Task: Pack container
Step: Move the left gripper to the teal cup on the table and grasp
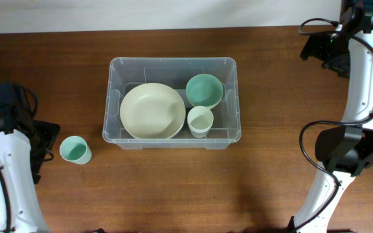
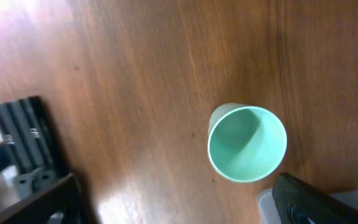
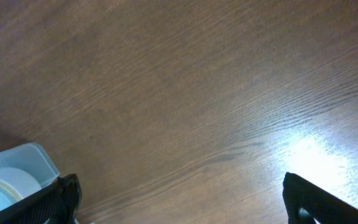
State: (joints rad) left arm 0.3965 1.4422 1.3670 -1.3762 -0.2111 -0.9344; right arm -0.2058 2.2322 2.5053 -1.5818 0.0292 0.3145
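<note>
**Both pairs of fingers apart, 1 green cup outside the container**

Nearest, at the 2 front corners of the desk [image 1: 173, 194], stand the 2 white arms. The left fingers [image 2: 309, 200] are spread wide apart and hold nothing. In the left wrist view only their dark tips show at the bottom edge, with bare wood between them. The right fingers [image 3: 328, 202] are spread just as wide, also with nothing in them, over bare wood at the right side of the desk.

Just beyond the left fingers, a green cup [image 1: 75, 150] stands upright on the desk with its mouth up. From the wrist it sits close above 1 fingertip, not between the 2. It is outside the container, near the container's front left corner and apart from it.

Farther back, in the middle of the desk, the container [image 1: 173, 62] rests flat with its long side across the desk. Inside it are 3 things:
- A large cream bowl [image 1: 152, 111] fills the left half.
- A white cup [image 1: 200, 122] stands upright at the front right, just beside the bowl.
- A green bowl [image 1: 204, 90] sits behind the white cup at the back right.

The right wrist view catches 1 corner of the container at its lower left edge.

At the far right corner, black cables loop beside the right arm's upper part.
</note>
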